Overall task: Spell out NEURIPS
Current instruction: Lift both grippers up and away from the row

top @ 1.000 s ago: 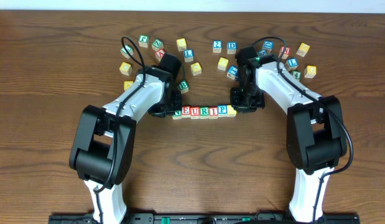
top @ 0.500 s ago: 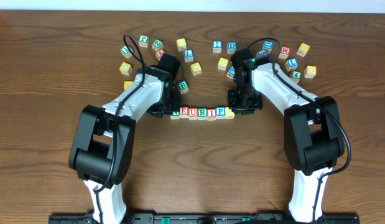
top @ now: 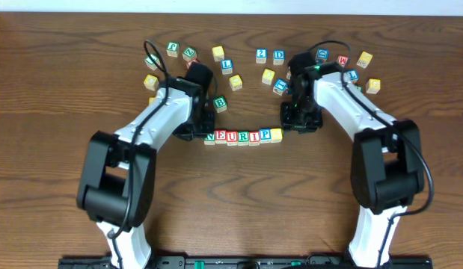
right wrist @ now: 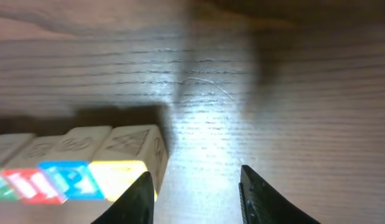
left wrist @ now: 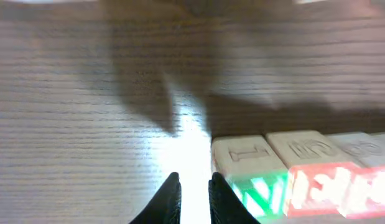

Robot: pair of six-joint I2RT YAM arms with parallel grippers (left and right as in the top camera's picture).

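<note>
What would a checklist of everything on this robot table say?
Surface: brown wood-grain table.
Job's things: seven-cube row reads N E U R I P, then a yellowish cube whose letter is unreadable.
Clutter: loose letter and number cubes scattered on the far side of the row.
Grippers: left gripper nearly closed, holding nothing, beside the green N cube; right gripper open, holding nothing, beside the yellowish cube.
Cables: black cable loops over the left arm; second cable over the right.
Surroundings: black base rail at the near edge; nothing else seen.
</note>
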